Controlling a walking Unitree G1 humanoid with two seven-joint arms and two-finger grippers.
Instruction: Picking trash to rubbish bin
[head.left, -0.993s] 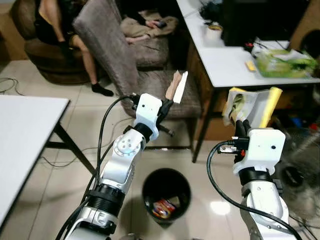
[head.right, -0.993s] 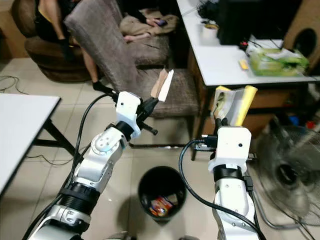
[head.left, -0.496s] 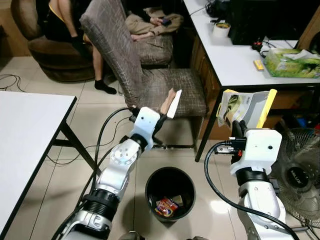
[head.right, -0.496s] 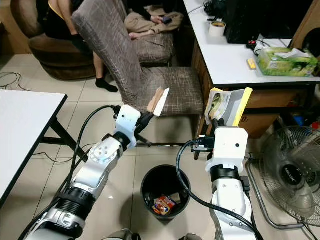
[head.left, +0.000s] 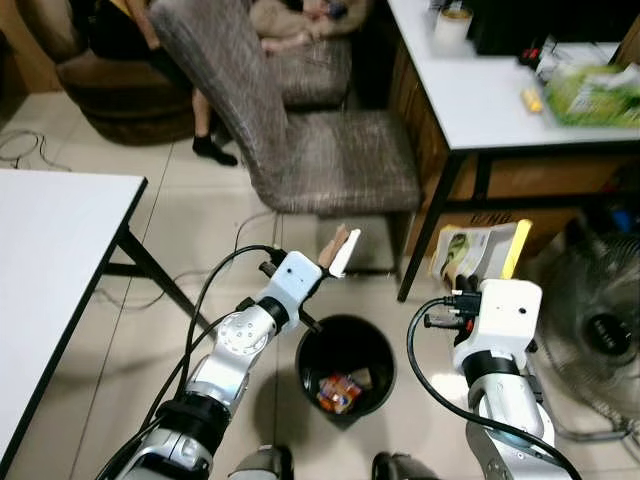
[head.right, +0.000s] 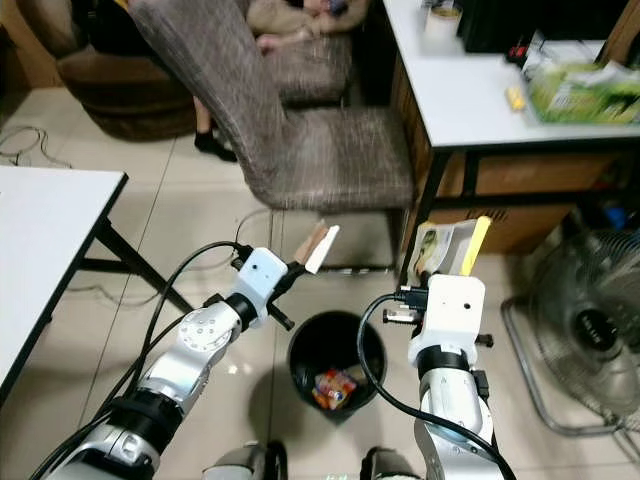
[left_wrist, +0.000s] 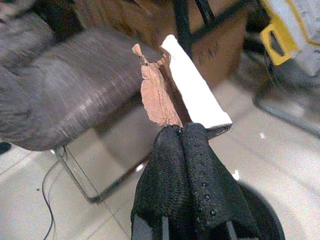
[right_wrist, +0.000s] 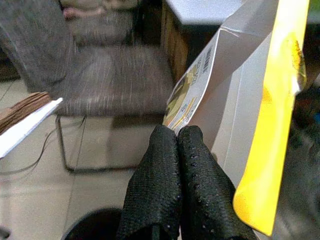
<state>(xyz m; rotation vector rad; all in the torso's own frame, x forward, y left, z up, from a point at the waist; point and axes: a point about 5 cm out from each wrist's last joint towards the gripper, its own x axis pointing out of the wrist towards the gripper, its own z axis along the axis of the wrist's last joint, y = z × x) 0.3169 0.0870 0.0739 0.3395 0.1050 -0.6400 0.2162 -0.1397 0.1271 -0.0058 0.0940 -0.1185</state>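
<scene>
The robot is standing over a round black rubbish bin (head.left: 345, 370) on the tiled floor (head.left: 200, 230), with coloured wrappers (head.left: 338, 392) lying in its bottom. The left hand (head.left: 325, 262) is hovering well above the bin's height, outside its rim at about 11 o'clock, its two black fingers (left_wrist: 187, 170) pressed together and pinching a torn piece of cardboard (head.left: 338, 250), brown on one face and white on the other, which is sticking up and away from the wrist. The right hand (head.left: 466, 288) is hanging near the bin at about 2 o'clock, outside its rim, its fingers (right_wrist: 170, 175) closed tight on the lower edge of an opened snack bag (head.left: 480, 253), silver inside with a yellow strip along one side and a printed green and yellow front. The bag is standing upright above the hand. Beyond the bin, at 12 o'clock, a brown fabric chair (head.left: 300, 140) is sitting beside a white bench (head.left: 490, 100) that is carrying a roll of tape (head.left: 452, 20) and a green packet (head.left: 595, 90). A floor fan (head.left: 600, 340) is standing at 3 o'clock, and the corner of another white bench (head.left: 50, 260) is lying at 9 o'clock. A person (head.left: 300, 12) is sitting on a seat at 12 o'clock.
</scene>
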